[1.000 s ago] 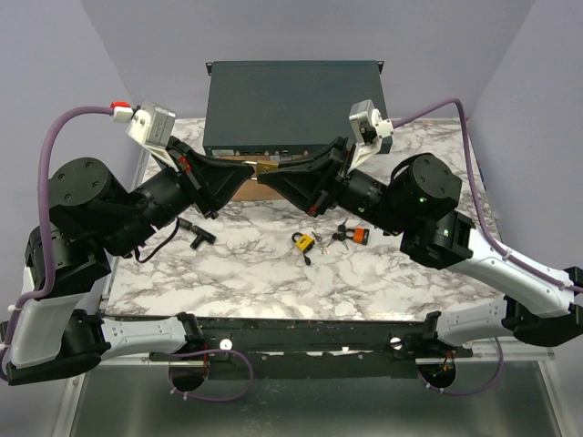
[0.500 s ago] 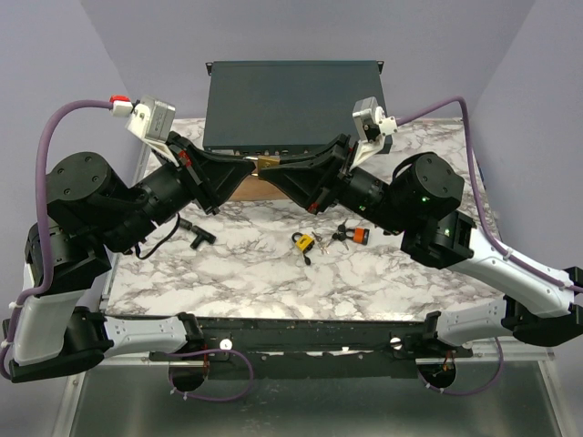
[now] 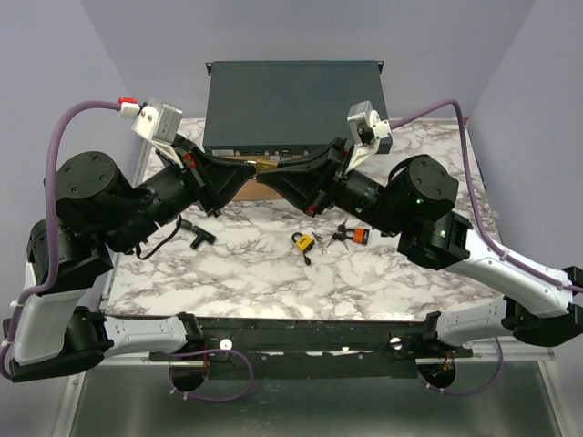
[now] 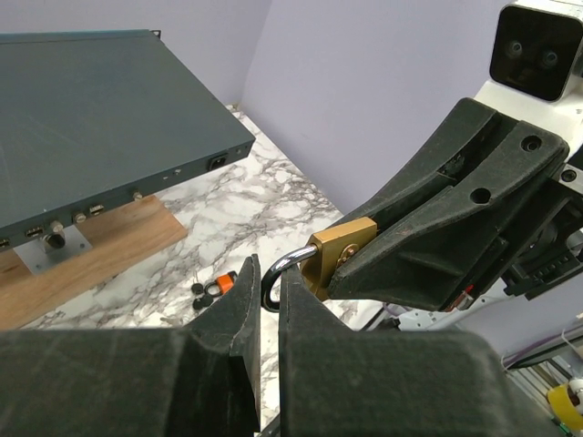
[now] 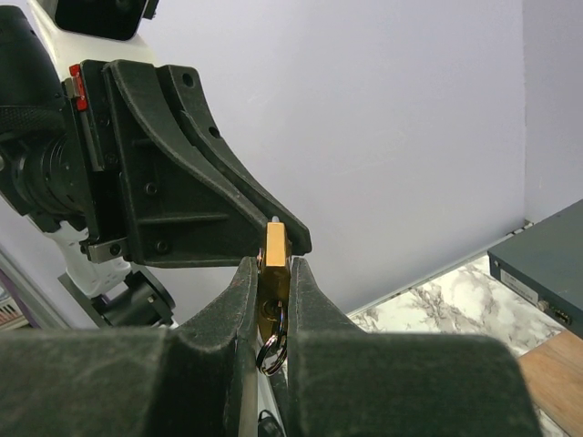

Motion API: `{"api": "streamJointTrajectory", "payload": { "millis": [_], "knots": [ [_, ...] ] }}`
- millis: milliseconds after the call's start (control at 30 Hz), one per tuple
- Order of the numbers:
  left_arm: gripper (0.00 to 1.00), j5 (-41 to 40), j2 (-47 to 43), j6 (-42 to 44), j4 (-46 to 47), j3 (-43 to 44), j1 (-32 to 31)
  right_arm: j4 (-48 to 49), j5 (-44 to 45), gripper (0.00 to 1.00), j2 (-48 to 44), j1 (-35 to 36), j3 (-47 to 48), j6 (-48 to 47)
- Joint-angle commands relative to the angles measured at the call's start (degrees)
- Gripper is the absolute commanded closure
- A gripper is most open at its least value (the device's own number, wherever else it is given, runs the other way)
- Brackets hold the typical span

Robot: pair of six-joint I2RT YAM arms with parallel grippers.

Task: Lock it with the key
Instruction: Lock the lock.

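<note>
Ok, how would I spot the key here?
Start at the dark teal flat metal box at the back of the white marble table; in front of it, near the table's middle, lies a small cluster. The keys with dark heads are towards its right end, beside the bright orange padlock and right of the yellow-bodied padlock; nothing else there is orange.

White-and-grey marble-patterned desk (image 3: 246,264), enclosed at back and both sides by plain pale-lavender walls (image 3: 301,27), bearing at its far edge a flat dark-teal rectangular metal case (image 3: 291,100) set on a light-brown wooden board (image 4: 100,255); lighting even, shadows faint.
</note>
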Motion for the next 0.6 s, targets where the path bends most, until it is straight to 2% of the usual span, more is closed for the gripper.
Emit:
{"api": "streamJointTrajectory", "payload": {
  "millis": [0,167,267,400,467,567],
  "knots": [
    [1.00,35.1,8.5,-9.5,11.8,-3.8,-5.6,-12.8,-0.8,0.99,14.0,1.1,-6.8,-1.6],
    [1.00,24.2,5.3,-6.8,9.9,-6.5,-5.5,-13.6,0.9,0.99,12.4,1.1,-7.1,-1.4],
    [1.00,18.1,0.7,-4.6,13.3,-11.5,-5.5,-14.0,1.1,0.99,10.3,1.1,-7.2,-1.5],
    [1.00,15.1,-2.6,-1.9,15.4,-14.2,-5.5,-13.3,0.2,0.98,6.9,1.1,-7.4,-1.3],
    [1.00,14.5,-3.8,-1.4,16.5,-15.2,-5.5,-13.2,0.3,0.90,5.3,1.0,-7.4,-1.6],
    [1.00,12.6,-5.7,-1.1,17.9,-16.8,-5.5,-13.2,0.4,0.71,3.0,1.1,-7.3,-2.2]
  ]
}}
